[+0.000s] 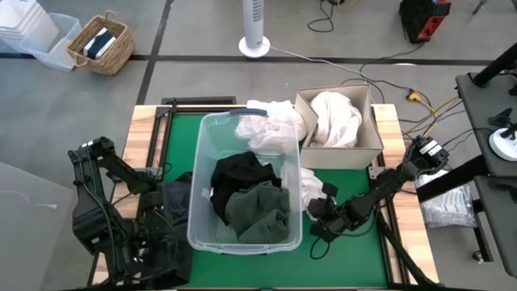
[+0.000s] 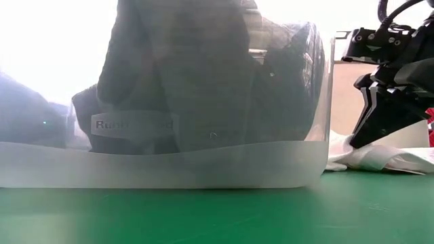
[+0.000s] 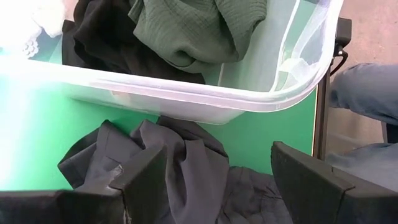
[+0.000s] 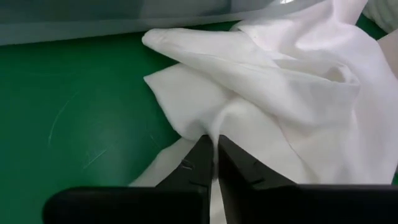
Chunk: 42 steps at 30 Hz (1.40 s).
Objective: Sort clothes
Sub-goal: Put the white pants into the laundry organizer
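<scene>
We see the right gripper (image 4: 216, 163) pinched shut on a fold of the white garment (image 4: 280, 106) lying beside the clear tub (image 1: 202, 230). Next: lift toward the cardboard box (image 1: 367, 149), we judge. The left gripper (image 3: 214, 177) hovers partly open over the dark grey garment (image 3: 180, 162).

A raised brand name on the clear plastic tub (image 2: 163, 163) begins "Rub"; its remaining letters blur. Nothing else is readable.
</scene>
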### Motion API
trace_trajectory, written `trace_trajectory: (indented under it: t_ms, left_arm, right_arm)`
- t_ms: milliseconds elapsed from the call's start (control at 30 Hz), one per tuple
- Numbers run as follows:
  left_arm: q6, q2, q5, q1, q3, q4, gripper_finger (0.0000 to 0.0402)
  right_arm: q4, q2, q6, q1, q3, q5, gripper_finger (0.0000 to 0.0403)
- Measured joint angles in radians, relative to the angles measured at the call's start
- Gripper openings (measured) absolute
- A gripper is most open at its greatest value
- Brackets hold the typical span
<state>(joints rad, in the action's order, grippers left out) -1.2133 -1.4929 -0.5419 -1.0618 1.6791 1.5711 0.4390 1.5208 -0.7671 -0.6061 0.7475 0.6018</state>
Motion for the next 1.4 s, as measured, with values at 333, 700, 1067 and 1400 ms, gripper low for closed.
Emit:
trace_trajectory:
  t_ms: [333,700,1067,1400]
  left_arm:
    - [0.005,0.000,-0.068,0.000,0.000,0.000,0.0263]
    - [0.070,0.000,-0.294,0.000,0.000,0.000,0.0263]
    - [0.098,0.000,-0.447,0.000,0.000,0.000,0.0263]
    - [0.110,0.000,-0.546,0.000,0.000,0.000,0.0263]
  right_arm:
    - [-0.001,-0.064,0.053,-0.016,0.020,0.008,0.0009]
    - [-0.003,-0.406,0.274,-0.064,0.046,0.136,0.0009]
    - [-0.228,-0.640,0.805,-0.064,0.104,0.188,0.0009]
    - [-0.377,-0.652,1.291,-0.064,0.327,0.204,0.0009]
